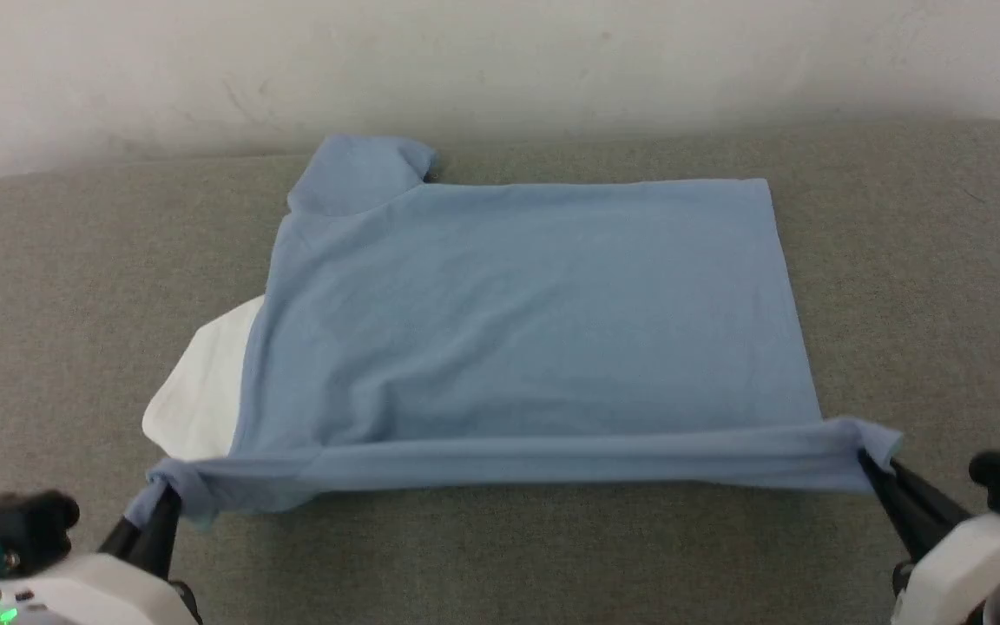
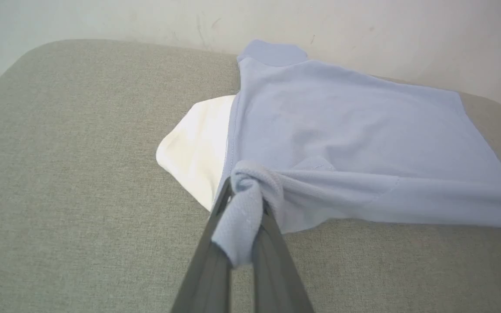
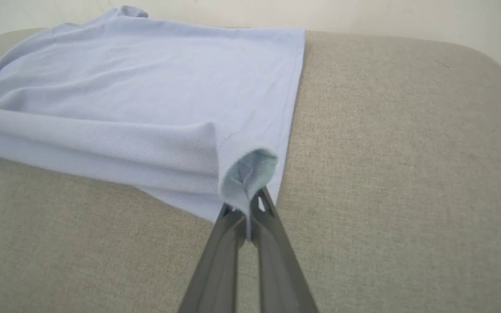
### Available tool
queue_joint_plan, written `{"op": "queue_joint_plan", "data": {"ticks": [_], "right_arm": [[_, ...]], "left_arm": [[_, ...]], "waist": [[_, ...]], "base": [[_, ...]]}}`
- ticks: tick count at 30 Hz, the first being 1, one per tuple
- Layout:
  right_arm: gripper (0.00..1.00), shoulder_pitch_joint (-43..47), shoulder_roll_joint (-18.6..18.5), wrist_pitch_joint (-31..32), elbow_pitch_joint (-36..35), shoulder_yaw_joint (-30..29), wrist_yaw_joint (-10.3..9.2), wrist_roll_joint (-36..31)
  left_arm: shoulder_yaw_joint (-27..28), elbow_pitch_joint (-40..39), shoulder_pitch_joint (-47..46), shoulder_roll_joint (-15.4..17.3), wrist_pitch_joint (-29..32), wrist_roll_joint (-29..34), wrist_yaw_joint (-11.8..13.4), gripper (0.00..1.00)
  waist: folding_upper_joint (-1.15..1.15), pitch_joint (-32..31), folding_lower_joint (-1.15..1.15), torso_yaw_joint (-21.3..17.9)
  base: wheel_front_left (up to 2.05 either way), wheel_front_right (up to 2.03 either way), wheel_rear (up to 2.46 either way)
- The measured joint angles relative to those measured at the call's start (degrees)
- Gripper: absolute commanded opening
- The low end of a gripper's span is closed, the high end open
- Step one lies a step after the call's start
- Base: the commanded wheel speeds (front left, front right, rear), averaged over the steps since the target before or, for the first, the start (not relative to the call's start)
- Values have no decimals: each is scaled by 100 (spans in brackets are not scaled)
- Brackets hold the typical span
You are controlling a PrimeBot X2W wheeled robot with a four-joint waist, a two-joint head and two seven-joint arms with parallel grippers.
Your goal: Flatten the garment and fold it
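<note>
Across the grey cushioned surface [image 1: 75, 286] before us lies the garment [image 1: 517, 321], light blue, with a white patch [image 1: 205, 391] showing at its left. We hold its near edge stretched: our left gripper [image 1: 170, 497] clamps one corner and our right gripper [image 1: 866, 460] clamps the other. A pale wall [image 1: 500, 61] stands behind.

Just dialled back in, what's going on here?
The robot grips the light blue short-sleeved T-shirt of thin fabric by its near edge: left end effector shut on the near-left corner, right end effector on the near-right. The edge is stretched between them; the rest lies on the grey cloth surface, a white patch showing at the left.
</note>
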Motion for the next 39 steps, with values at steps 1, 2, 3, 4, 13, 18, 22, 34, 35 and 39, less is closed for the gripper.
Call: {"op": "queue_joint_plan", "data": {"ticks": [1,2,3,4,13,18,22,34,35,39], "right_arm": [[0,-231,-55,54,76,36,0,-15],[0,-470,-141,112,185,93,1,-34],[0,-698,-201,145,309,132,1,-31],[0,-917,-244,152,444,182,1,-29],[0,-2487,-386,136,1864,808,-1,205],[18,-3011,-377,-63,2654,1218,-2,312],[100,-3267,-358,-328,3179,1459,-2,398],[100,-2765,-201,-2068,2697,993,-3,268],[100,-2646,-144,-2137,2561,865,-3,209],[100,-2183,170,-2182,1891,410,-3,-131]], "left_arm": [[-23,119,-208,55,9,22,-71,0],[-56,242,-425,101,27,65,-147,0],[-100,367,-683,99,33,66,-234,0],[-158,513,-957,93,34,87,-316,0],[-645,2205,-2797,-322,5,212,-748,0],[-893,3118,-3317,-655,52,165,-994,0],[-1025,3642,-3555,-834,42,102,-1195,83],[-812,3497,-3502,-694,-240,-20,-1289,100],[-790,3379,-3447,-598,-158,-46,-1289,100],[-750,2888,-3246,-80,423,-146,-1299,100]], "waist": [[0,44,0,-17],[0,92,0,-35],[0,147,0,-52],[0,202,1,-65],[0,769,2,-150],[0,1019,2,-186],[0,1094,2,-192],[0,592,-1,-130],[0,533,-1,-128],[0,316,-2,-139]], "base": [[0,0,0],[0,0,0],[0,0,0],[0,0,0],[0,0,0],[0,0,0],[0,0,0],[0,0,0],[0,0,0],[0,0,0]]}}
